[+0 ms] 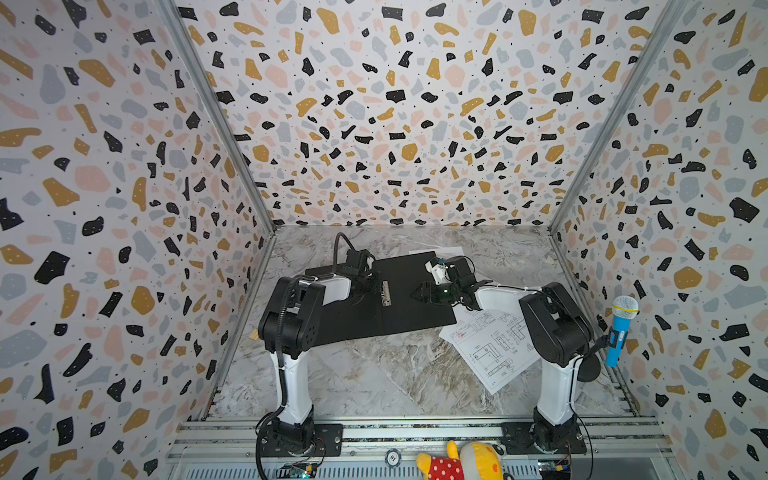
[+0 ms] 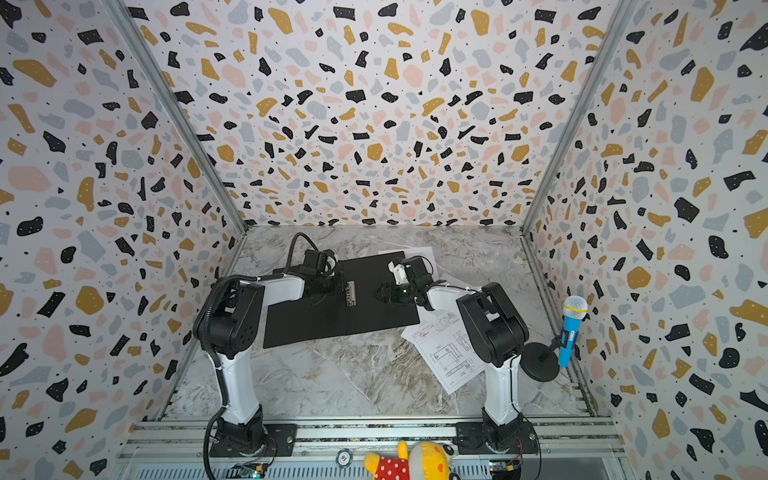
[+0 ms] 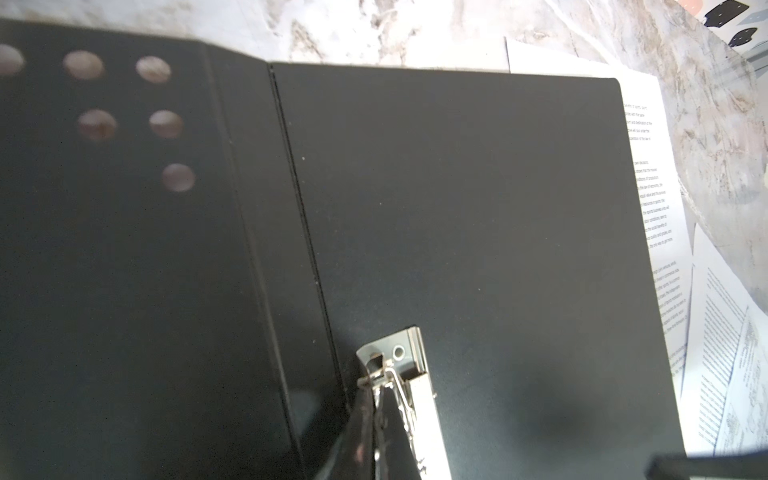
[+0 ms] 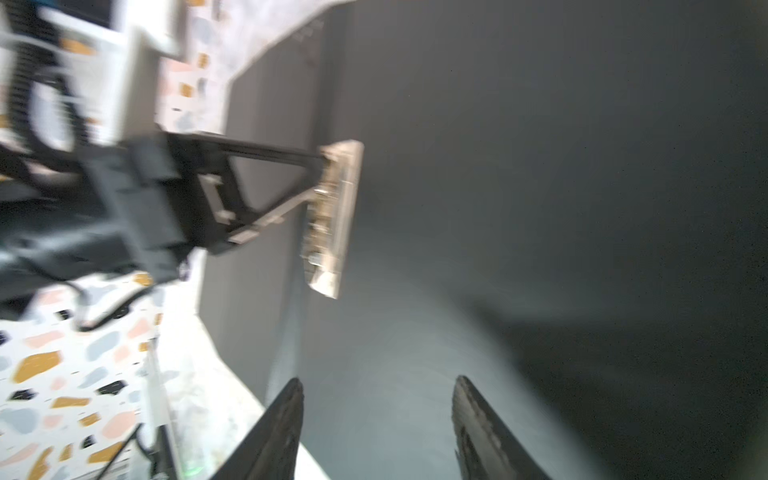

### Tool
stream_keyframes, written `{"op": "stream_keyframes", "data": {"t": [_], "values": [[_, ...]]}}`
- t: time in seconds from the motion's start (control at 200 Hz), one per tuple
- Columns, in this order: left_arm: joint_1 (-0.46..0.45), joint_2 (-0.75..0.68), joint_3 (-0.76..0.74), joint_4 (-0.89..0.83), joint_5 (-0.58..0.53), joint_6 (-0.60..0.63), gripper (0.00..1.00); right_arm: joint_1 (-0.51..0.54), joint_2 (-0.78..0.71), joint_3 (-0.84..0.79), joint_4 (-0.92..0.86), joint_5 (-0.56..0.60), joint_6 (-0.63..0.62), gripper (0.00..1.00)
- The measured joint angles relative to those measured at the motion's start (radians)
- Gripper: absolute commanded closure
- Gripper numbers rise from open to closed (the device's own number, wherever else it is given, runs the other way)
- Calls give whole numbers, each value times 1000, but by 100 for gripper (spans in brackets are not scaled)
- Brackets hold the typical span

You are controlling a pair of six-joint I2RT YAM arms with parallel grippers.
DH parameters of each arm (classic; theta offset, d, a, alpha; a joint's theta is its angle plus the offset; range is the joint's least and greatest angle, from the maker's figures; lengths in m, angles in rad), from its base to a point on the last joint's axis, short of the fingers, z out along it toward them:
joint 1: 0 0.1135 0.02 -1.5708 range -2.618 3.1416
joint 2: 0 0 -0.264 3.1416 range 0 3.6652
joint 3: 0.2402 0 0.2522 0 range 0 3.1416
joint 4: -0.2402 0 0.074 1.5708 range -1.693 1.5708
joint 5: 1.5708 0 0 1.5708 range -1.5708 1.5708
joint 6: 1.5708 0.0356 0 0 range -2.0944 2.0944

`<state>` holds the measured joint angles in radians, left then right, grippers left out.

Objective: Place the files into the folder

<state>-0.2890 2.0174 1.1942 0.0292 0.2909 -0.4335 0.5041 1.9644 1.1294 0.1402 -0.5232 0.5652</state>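
Folder (image 1: pixel 399 318): spread flat, frame centre (black inside up).
Left gripper (image 3: pixel 374 386): closed, tips on metal clip (image 3: pixel 409 357).
Right gripper (image 4: pixel 378 384): jaws apart, empty.

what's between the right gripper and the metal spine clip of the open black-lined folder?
Only bare black folder interior separates the right gripper from the metal spine clip. Shows in both top views and the right wrist view.

Right gripper (image 4: pixel 378 380), jaws apart, hangs over the black folder (image 4: pixel 540 166); left gripper (image 4: pixel 316 178) seemingly touches its blurred clip (image 4: pixel 336 232).
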Motion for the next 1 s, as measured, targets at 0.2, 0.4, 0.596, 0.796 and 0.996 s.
{"op": "stream_keyframes", "data": {"t": [0.2,0.4,0.596,0.796,0.996], "values": [[3,21,42,-33,25,1,93,-16,4,-12,-22,37,-46,40],[17,23,50,-59,49,-1,83,-13,18,2,-22,42,-50,41],[42,11,79,-99,69,-12,60,-12,18,2,-20,42,-47,41],[51,-53,106,-143,68,-15,49,-12,18,-7,2,38,-29,41],[51,-165,5,-87,88,-71,37,-12,19,-10,15,23,-11,41]]}}
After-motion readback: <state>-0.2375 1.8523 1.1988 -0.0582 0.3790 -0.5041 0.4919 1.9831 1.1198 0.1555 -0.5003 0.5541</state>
